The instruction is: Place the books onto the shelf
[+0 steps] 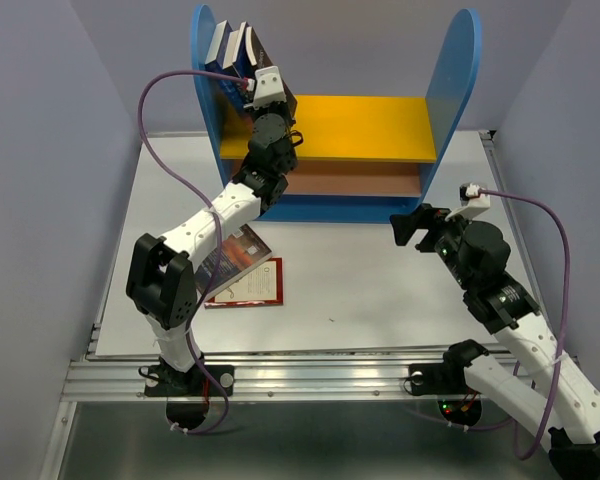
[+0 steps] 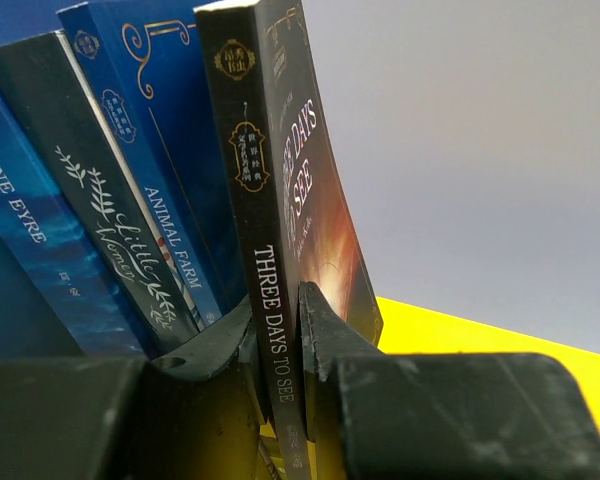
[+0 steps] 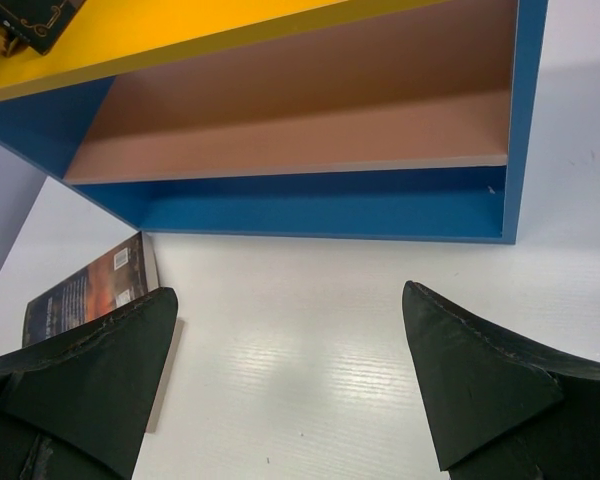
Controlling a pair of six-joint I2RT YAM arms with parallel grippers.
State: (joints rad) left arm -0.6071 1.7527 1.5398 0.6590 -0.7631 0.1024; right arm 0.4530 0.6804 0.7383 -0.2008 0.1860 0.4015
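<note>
Four books (image 2: 130, 200) lean on the yellow board (image 1: 370, 125) of the shelf (image 1: 450, 90), the left gripper (image 2: 298, 315) clamped low on the outermost paperback (image 2: 270, 180)
Thin, light, floppy: hold near the spine. Right gripper (image 3: 288, 300) gapes empty above the table (image 3: 310, 400)

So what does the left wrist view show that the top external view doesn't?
Only left wrist: readable spines, with Three Days to See pinched by the left hand. Only top external: the open right hand, two loose books, the whole shelf. Both: the leaning row on the yellow board.
</note>
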